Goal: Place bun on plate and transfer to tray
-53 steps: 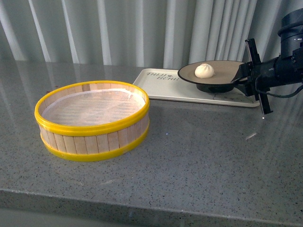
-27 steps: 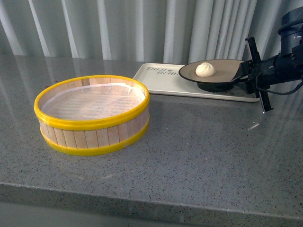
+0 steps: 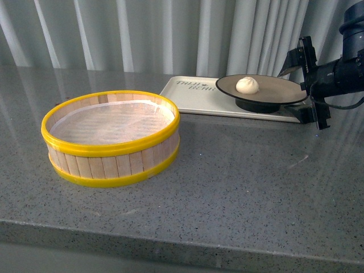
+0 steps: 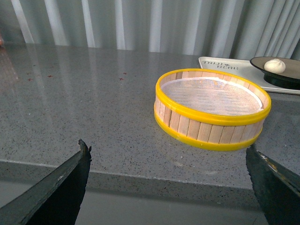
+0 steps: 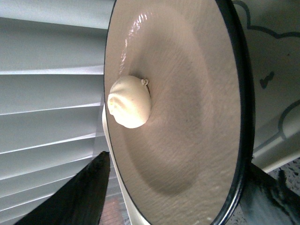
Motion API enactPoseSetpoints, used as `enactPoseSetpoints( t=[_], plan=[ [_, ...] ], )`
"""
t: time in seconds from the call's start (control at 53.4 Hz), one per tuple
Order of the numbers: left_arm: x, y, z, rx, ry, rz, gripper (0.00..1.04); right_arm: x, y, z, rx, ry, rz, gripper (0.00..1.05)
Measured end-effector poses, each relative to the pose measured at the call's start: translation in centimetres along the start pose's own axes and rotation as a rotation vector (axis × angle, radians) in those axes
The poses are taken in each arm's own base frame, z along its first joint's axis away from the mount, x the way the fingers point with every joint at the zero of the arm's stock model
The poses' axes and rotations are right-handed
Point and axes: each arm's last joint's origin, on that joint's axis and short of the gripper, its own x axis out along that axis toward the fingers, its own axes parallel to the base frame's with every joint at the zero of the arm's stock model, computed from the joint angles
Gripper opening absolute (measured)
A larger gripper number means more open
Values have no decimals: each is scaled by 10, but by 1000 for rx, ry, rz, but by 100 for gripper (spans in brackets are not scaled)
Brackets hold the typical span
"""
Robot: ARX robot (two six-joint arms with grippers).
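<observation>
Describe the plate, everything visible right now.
The plate is wide, round and shallow: beige-tan inside with a glossy sheen, thin black rim, black underside and foot. It looks ceramic. It sits level on its foot on the cream-white tray, toward the tray's right end. A small cream-white pleated bun rests on its inner surface, off-centre. The right claw is open at the plate's right edge, fingers above and below the rim; contact cannot be confirmed.
</observation>
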Motion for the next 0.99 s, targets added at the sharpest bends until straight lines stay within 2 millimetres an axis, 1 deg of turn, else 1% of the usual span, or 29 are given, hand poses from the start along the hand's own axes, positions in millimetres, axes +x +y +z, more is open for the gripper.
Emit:
enactPoseSetpoints(
  t=[0.019,0.094,0.131,0.15,0.225,0.299,0.468,0.505,0.58,0.655,0.73,0.767,0.805,0.842,0.861,0.88,0.936,0.954,0.973,0.992],
  plan=[
    [0,0,0,0,0,0,98,0,0,0,1,0,0,81],
    [0,0,0,0,0,0,98,-7,5,0,6,-4,10,93],
    [0,0,0,0,0,0,98,-10,6,0,11,-9,11,98],
    [0,0,0,0,0,0,98,-11,7,0,12,-10,12,98],
    [0,0,0,0,0,0,98,-18,8,-1,26,-14,14,96],
    [0,0,0,0,0,0,98,-24,8,-3,35,-17,14,96],
    [0,0,0,0,0,0,98,-47,13,-8,81,-17,42,96],
    [0,0,0,0,0,0,98,-57,16,-10,90,-19,53,96],
    [0,0,0,0,0,0,98,-70,20,-12,102,-21,66,96],
    [0,0,0,0,0,0,98,-87,23,-15,113,-24,87,96],
    [0,0,0,0,0,0,98,-112,21,-19,98,-51,83,96],
    [0,0,0,0,0,0,98,-126,18,-23,58,-87,52,96],
    [0,0,0,0,0,0,98,-143,15,-28,-25,-128,23,96],
    [0,0,0,0,0,0,98,-159,14,-33,-133,-163,52,96],
    [0,0,0,0,0,0,98,-163,15,-34,-166,-169,63,96],
    [0,0,0,0,0,0,98,-170,16,-36,-238,-178,77,96],
    [0,0,0,0,0,0,98,-178,22,-37,-314,-192,101,96],
    [0,0,0,0,0,0,98,-181,22,-36,-406,-252,123,93],
    [0,0,0,0,0,0,98,-182,18,-36,-460,-287,135,89],
    [0,0,0,0,0,0,98,-185,15,-36,-579,-353,164,85]
  ],
)
